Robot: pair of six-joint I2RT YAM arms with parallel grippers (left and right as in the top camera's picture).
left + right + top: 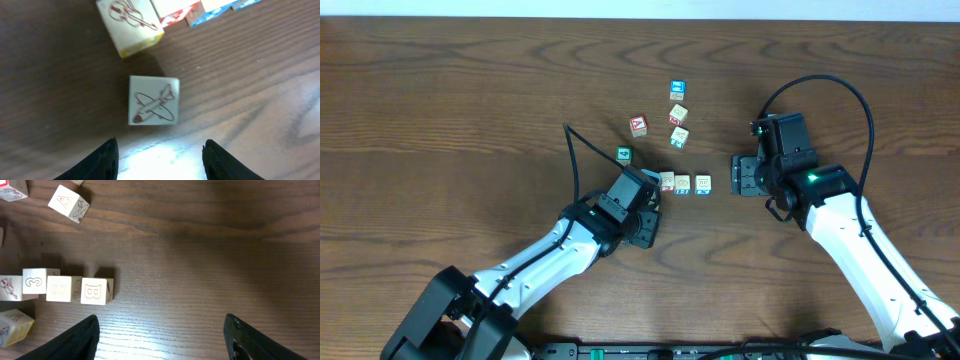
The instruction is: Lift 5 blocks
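Left gripper (161, 150) released, fingers spread, nothing between them. Aeroplane block (152, 100) lay flat on the table (440, 100) just on the near side of the block row (685, 184), clear of both fingers. Violin block (131, 24) sat at the row's left end. Right gripper (161, 330) hung near the row's right end, jaws wide, empty. Beyond the row, apart from it: nearer cream block (679, 136), then farther cream block (677, 114)
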